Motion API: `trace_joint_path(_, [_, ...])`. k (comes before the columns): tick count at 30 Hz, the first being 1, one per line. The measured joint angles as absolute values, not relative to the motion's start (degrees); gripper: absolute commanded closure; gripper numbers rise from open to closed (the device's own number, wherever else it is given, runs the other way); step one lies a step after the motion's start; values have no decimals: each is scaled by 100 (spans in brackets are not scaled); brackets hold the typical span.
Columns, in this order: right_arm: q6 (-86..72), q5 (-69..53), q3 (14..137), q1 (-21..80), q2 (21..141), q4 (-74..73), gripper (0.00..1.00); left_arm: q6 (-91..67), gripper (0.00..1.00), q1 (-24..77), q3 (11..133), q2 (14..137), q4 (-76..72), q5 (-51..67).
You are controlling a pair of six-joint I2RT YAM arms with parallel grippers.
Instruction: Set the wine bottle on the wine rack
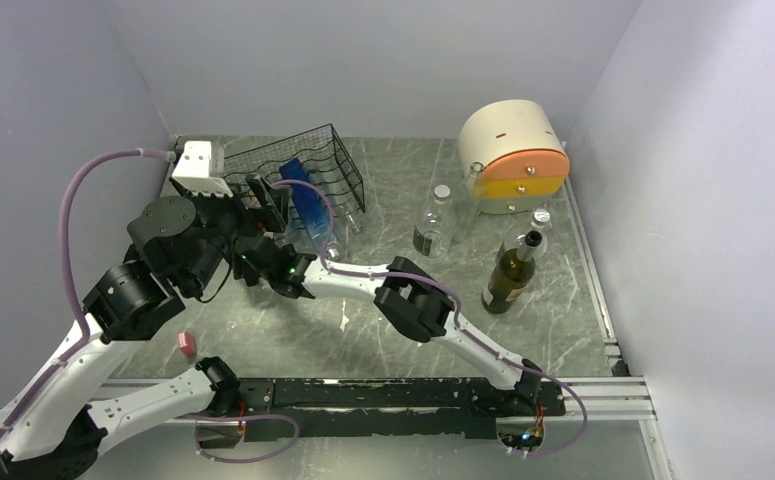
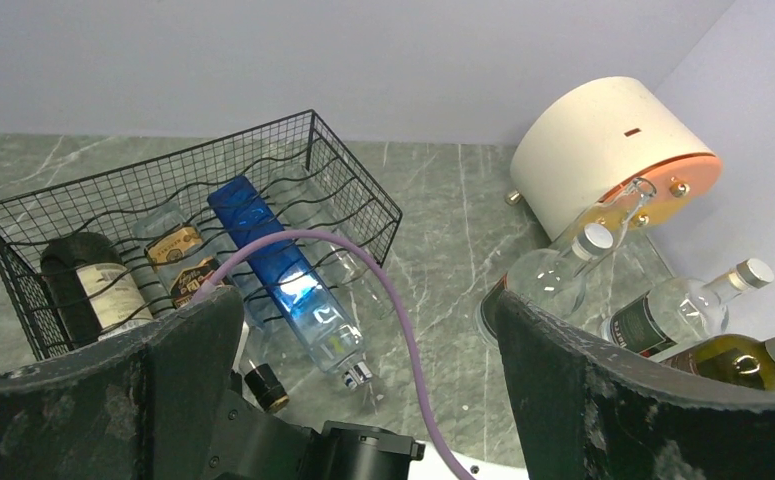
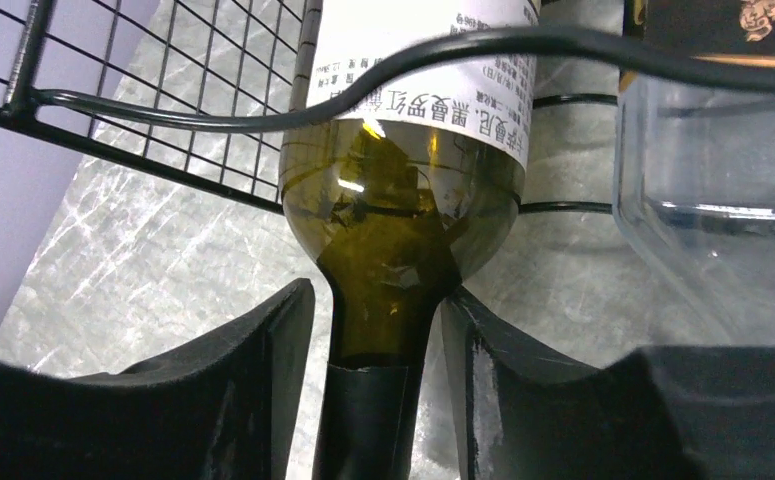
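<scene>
Nearest, the left gripper [image 2: 368,305] hangs with its jaws spread wide, holding nothing. Just beyond it, the right gripper [image 3: 378,300] straddles the neck of the wine bottle [image 3: 403,220]. Its jaws are about half open, a gap shows on each side, and it is not clamped. The bottle lies on its side in the leftmost cradle of the wine rack [image 2: 348,195], far left on the table [image 1: 563,330], with a clear bottle [image 3: 713,170] beside it.

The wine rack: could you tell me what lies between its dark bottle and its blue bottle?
A clear bottle with a gold-and-black label, seen in the left wrist view.
</scene>
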State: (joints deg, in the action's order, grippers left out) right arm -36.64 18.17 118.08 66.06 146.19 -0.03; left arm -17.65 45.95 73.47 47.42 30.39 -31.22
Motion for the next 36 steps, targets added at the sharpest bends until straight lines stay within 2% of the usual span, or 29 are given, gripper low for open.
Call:
trace_joint_path(4, [-3616, 1806, 11668, 6606, 14608, 357, 31, -1772, 1, 4595, 7347, 4764, 3052, -3116])
trace_joint_path(10, [-3614, 1754, 10993, 6606, 14241, 657, 26, -1750, 1, 4595, 7461, 4810, 3133, -3118])
trace_joint_path(20, [-3717, 1643, 9837, 6606, 12932, 1153, 26, -1623, 1, 4595, 7620, 4731, 3127, -3118])
trace_joint_path(27, [-3673, 1680, 8600, 6606, 11887, 1385, 28, -1573, 1, 4595, 7634, 4713, 3127, -3122])
trace_joint_path(36, [-3614, 2757, 7697, 6458, 10025, 237, 29, -1542, 1, 4595, 7496, 4523, 2969, -3131])
